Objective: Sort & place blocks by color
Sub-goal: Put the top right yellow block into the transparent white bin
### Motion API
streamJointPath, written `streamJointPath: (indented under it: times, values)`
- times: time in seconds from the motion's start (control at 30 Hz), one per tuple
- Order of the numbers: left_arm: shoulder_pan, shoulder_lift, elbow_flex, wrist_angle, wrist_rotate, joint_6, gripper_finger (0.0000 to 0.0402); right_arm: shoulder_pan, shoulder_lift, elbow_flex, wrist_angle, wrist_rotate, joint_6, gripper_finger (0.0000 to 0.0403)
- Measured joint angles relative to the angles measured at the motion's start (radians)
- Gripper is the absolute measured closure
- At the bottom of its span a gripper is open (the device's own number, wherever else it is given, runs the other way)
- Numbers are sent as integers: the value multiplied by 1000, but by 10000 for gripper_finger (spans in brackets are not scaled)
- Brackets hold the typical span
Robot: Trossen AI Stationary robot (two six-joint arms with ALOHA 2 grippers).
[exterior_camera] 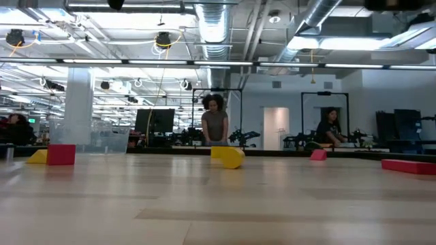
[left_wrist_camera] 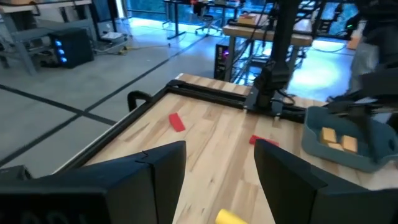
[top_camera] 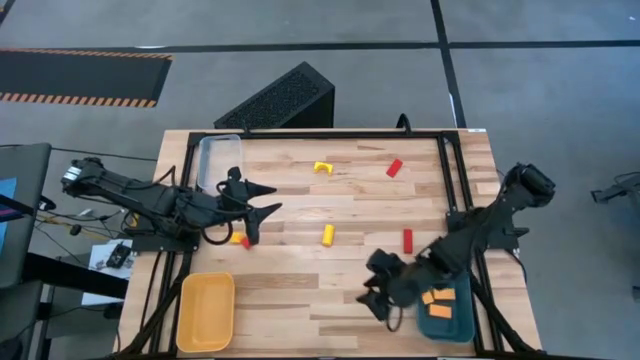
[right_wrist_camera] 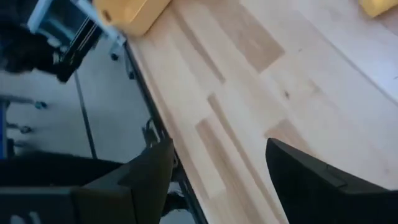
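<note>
Blocks lie loose on the wooden table: a yellow arch [top_camera: 322, 167] and a red block [top_camera: 394, 167] at the far side, a yellow bar [top_camera: 328, 235] and a red bar [top_camera: 407, 240] in the middle, and a small red and yellow pair [top_camera: 241, 240] at the left. Several orange blocks [top_camera: 437, 299] lie in the teal tray [top_camera: 446, 325]. My left gripper [top_camera: 274, 198] hangs open above the table just beyond the red and yellow pair. My right gripper [top_camera: 368, 300] stands open above bare wood left of the teal tray. Neither has anything between its fingers [left_wrist_camera: 161, 168] [right_wrist_camera: 298, 168].
A yellow tray [top_camera: 207, 311] sits at the near left corner and a clear tray [top_camera: 218, 160] at the far left. A black frame [top_camera: 330, 134] runs along the table's edges. Bare wood lies between the yellow tray and my right gripper.
</note>
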Motion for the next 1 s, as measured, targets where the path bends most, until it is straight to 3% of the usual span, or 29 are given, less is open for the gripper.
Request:
streamJointPath:
  times: [0.17,0.27,0.4,0.57,0.7,0.9,1.0]
  values:
    - [34,-37,0,-42,65,31,219,-113,0,0,-6,-2,-54,127]
    - [62,-70,0,-73,97,86,219,-191,0,0,-4,58,-75,127]
    - [93,-106,0,-116,114,166,219,-336,41,1,-4,87,-244,127]
    - [127,-119,0,-179,196,201,219,-543,108,1,60,10,-426,127]
    - [149,-119,0,-246,207,149,219,-685,176,83,-6,-75,-563,127]
    - [172,-118,0,-311,152,8,219,-850,308,241,-113,-106,-898,127]
    - [183,-117,0,-325,109,-72,219,-950,405,297,-116,-217,-1006,127]
